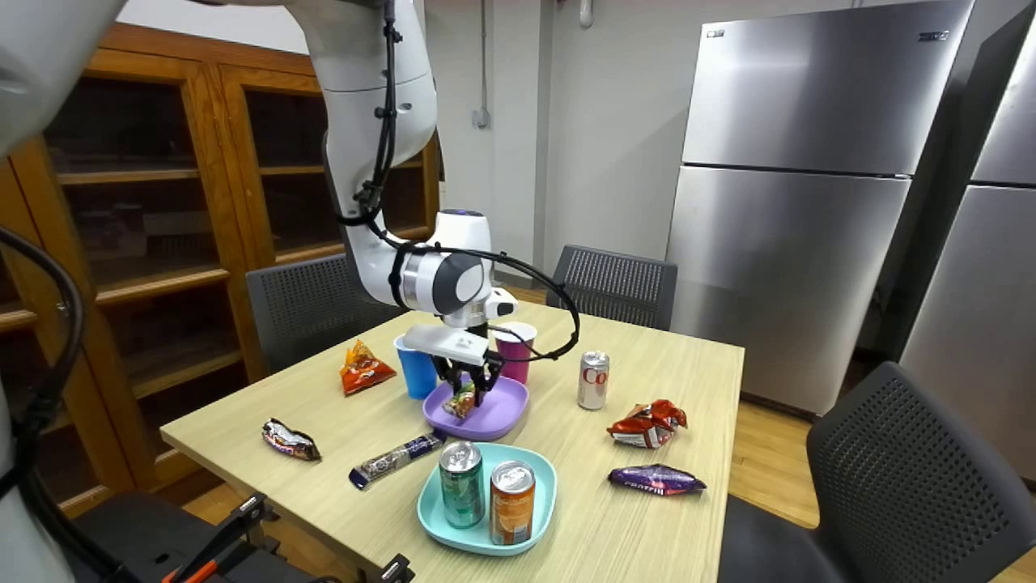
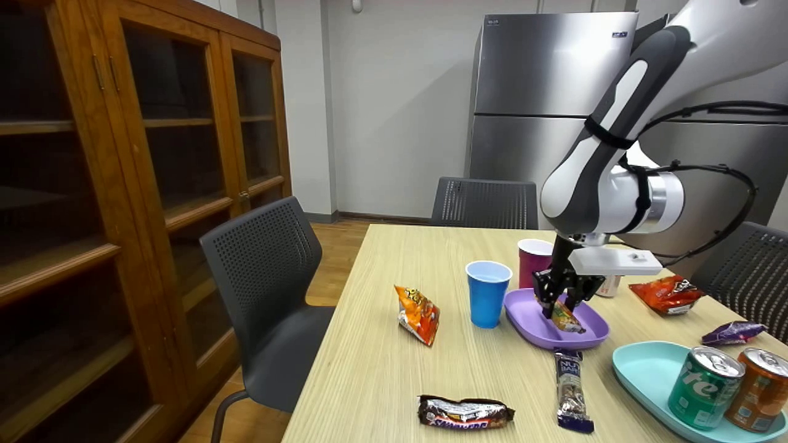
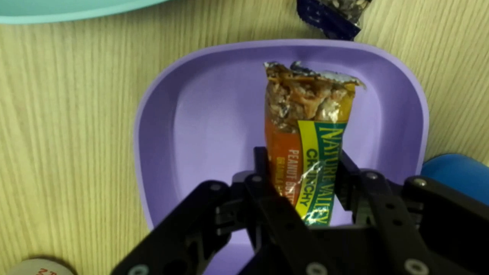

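Observation:
My gripper (image 3: 303,164) has its two black fingers against both long sides of a granola bar (image 3: 309,114) in an orange, yellow and green wrapper. The bar's lower end is hidden by the gripper in the wrist view. The gripper (image 1: 469,391) points down over a purple plate (image 1: 506,413), and the bar (image 1: 461,402) is inside the plate's rim. Both exterior views show this; the bar (image 2: 566,320) slants down from the fingers (image 2: 559,306). I cannot tell whether the bar touches the plate's bottom.
Beside the plate stand a blue cup (image 2: 488,295) and a maroon cup (image 1: 515,356). A nut bar (image 2: 570,394) lies at its edge. A teal tray (image 1: 433,526) holds a green can (image 1: 462,486) and an orange can (image 1: 512,502). A silver can (image 1: 593,380) and several snack packets lie around.

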### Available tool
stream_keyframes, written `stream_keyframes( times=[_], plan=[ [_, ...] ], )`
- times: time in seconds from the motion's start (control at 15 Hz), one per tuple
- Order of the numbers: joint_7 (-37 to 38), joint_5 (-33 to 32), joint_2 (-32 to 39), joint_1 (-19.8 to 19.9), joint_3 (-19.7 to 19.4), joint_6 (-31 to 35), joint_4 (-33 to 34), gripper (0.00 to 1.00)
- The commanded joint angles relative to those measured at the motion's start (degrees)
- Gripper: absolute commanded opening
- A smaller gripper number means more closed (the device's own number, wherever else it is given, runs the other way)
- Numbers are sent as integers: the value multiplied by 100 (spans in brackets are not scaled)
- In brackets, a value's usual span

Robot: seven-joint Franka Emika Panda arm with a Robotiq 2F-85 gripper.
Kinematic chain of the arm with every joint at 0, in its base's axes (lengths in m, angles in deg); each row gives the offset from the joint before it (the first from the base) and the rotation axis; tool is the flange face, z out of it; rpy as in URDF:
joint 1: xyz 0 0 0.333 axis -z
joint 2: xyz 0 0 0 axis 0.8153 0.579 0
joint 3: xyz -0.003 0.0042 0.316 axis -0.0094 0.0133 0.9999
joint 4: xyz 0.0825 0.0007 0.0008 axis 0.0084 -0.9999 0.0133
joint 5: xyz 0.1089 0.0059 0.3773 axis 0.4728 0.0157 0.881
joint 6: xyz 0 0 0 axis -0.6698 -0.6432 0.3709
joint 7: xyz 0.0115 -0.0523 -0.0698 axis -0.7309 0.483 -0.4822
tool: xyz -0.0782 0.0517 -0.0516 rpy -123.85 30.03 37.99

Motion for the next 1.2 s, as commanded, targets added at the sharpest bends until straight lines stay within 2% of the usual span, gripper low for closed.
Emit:
stream_keyframes(
  times=[0.0,0.13,0.2,0.27,0.53,0.6,0.87,1.13],
  plan=[
    [35,21,194,-37,21,85,200,17],
    [50,23,242,-35,0,83,241,17],
    [40,-9,239,-53,-26,86,235,67],
    [46,-13,226,-57,-37,105,220,68],
    [-168,0,5,128,116,35,15,96],
    [-202,5,-57,163,135,22,-31,99],
    [-623,53,-268,516,370,-385,-76,100],
    [-719,183,-494,832,339,-515,-58,100]
  ],
)
